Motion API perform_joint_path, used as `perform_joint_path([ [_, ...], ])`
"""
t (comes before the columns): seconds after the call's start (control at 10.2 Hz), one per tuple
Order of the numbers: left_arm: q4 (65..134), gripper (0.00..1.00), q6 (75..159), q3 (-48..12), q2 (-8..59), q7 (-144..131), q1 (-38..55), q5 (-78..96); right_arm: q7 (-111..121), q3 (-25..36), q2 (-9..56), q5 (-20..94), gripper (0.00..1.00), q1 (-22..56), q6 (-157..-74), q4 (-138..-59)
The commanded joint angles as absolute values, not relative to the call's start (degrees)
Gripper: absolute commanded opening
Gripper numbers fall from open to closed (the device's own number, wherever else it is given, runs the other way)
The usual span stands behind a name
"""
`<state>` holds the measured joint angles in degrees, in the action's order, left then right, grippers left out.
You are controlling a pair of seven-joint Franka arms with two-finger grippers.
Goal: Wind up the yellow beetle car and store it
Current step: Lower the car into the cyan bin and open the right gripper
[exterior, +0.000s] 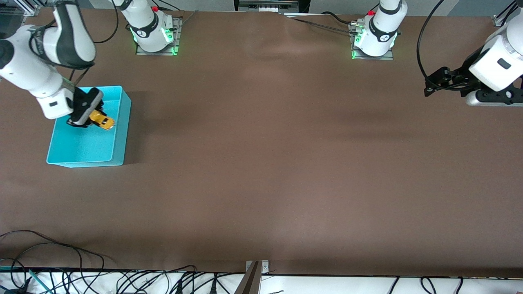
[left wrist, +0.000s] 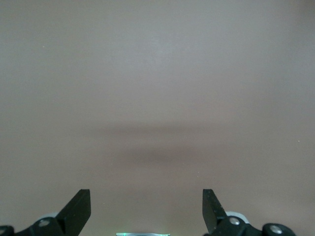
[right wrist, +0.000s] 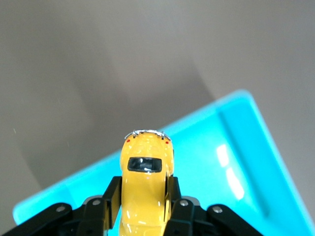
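Right gripper (exterior: 90,116): clamped on the yellow beetle car (exterior: 102,119), one finger on each flank of the body, hanging over the cyan bin (exterior: 118,134) at the right arm's end of the table. Car: held in the air above the bin's floor, not yet resting in it, tilted with one end dipping toward the bin. Bin: open-topped, otherwise bare inside. Left gripper (exterior: 433,83): spread wide and holding nothing, waiting above bare brown table (exterior: 286,163) at the left arm's end, well apart from the bin. Task status, judged: the car is already carried to the bin, so only lowering, release and withdrawal appear to remain; whether the winding was done cannot be told from the pictures. View notes: the right wrist view alone shows the fingers (right wrist: 110,196) pressing the car's (right wrist: 145,187) sides and its dark window; the front view alone shows both arms and the bin's full outline; the left wrist view shows only open fingertips (left wrist: 78,209) over tabletop.
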<state>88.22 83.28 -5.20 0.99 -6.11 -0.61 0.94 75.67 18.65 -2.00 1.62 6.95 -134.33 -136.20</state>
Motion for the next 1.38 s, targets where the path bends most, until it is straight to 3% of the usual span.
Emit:
perform_joint_path([
  [0.0, 86.40, 1.00, 82.35, -5.54, 1.67, -6.24, -0.88, -0.44, 75.85, 23.62, 4.63, 1.32, 0.00, 7.29, -136.39, -135.44],
  [0.49, 86.48, 1.00, 82.35, -5.36, 1.67, -6.24, -2.28, 0.35, 75.85, 24.00, 14.05, 3.50, 0.00, 5.54, -142.73, -135.53],
  [1.18, 86.75, 1.00, 82.18, -5.36, 1.67, -6.15, -2.63, 0.44, 75.67, 23.73, 16.52, 5.98, 0.00, 5.54, -142.91, -135.44],
  [1.28, 86.84, 1.00, 82.18, -5.36, 1.67, -6.15, -3.07, 0.44, 75.67, 23.73, 16.52, 5.98, 0.15, 5.71, -142.91, -135.35],
])
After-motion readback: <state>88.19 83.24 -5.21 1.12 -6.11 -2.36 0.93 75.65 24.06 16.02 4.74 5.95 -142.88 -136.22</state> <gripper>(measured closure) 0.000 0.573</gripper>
